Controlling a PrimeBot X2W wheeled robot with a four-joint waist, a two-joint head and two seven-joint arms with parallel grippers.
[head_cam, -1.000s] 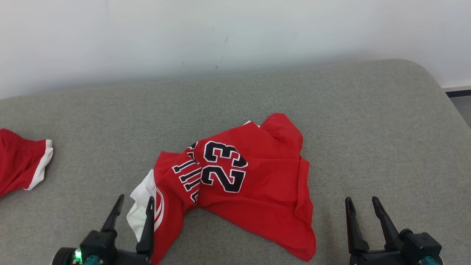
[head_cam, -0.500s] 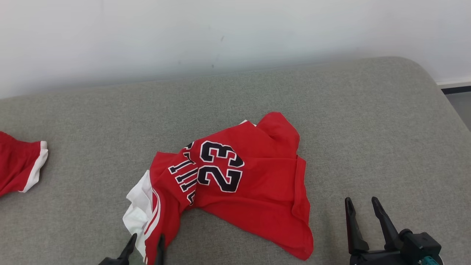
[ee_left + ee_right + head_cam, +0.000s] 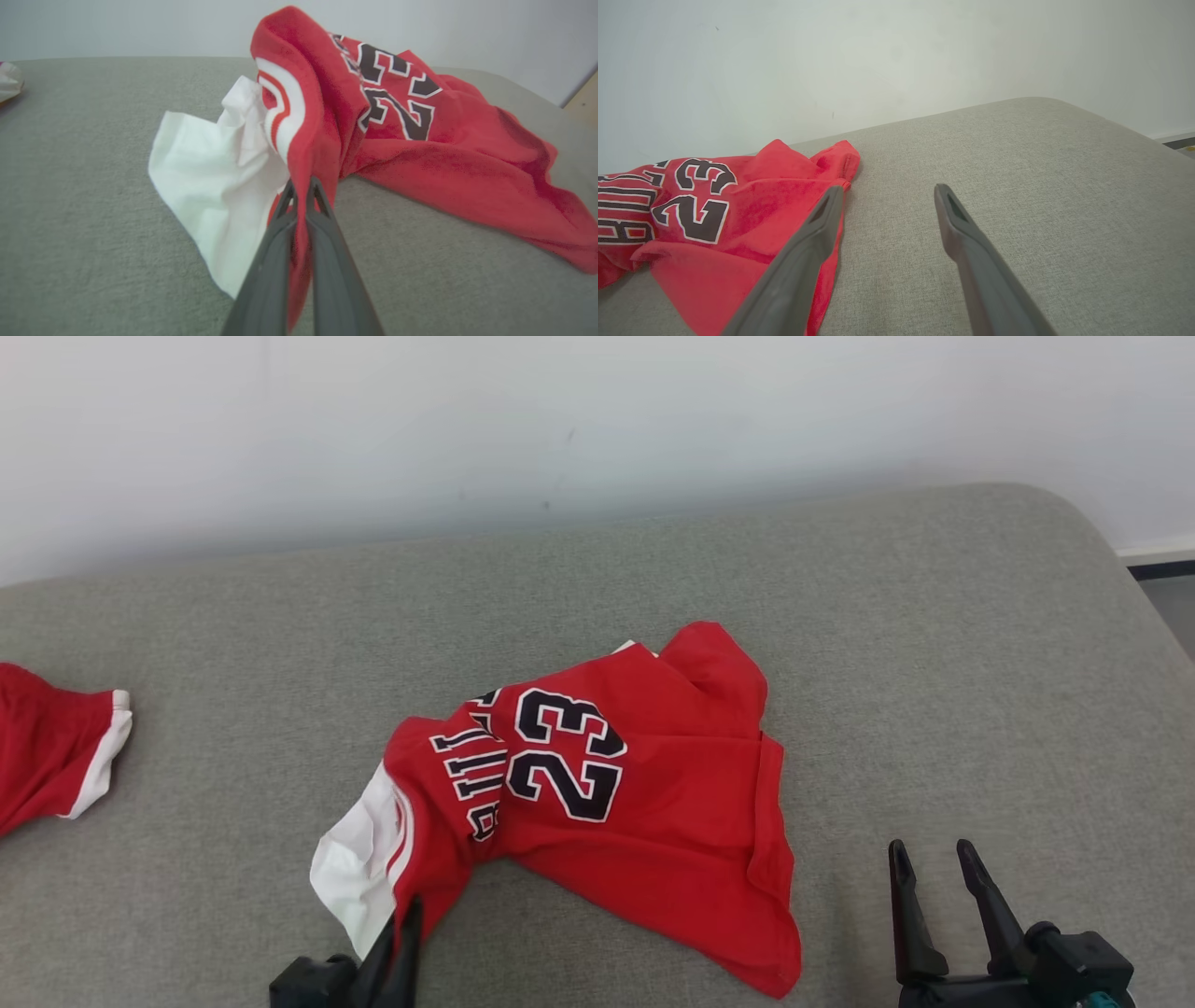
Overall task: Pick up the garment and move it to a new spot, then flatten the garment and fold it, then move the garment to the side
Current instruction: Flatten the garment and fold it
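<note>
The garment (image 3: pixel 635 803) is a red jersey with a black "23" and a white panel, lying crumpled mid-cushion. My left gripper (image 3: pixel 403 919) sits at the bottom edge of the head view, shut on the garment's red near-left edge beside the white panel. In the left wrist view the garment (image 3: pixel 420 140) rises in a fold from the left gripper (image 3: pixel 301 184), which pinches the red cloth. My right gripper (image 3: pixel 929 854) stands open at the lower right, off the cloth. In the right wrist view the right gripper (image 3: pixel 887 191) is empty, with the garment (image 3: pixel 714 210) to its left.
The grey cushion (image 3: pixel 934 644) ends at a rounded right edge with floor (image 3: pixel 1172 607) beyond. A white wall (image 3: pixel 560 420) runs along the back. A second red cloth with white trim (image 3: pixel 56 756) lies at the far left.
My left gripper went from open beside the white panel to shut on the garment's red edge, and that corner has lifted and bunched. The right gripper has stayed open.
</note>
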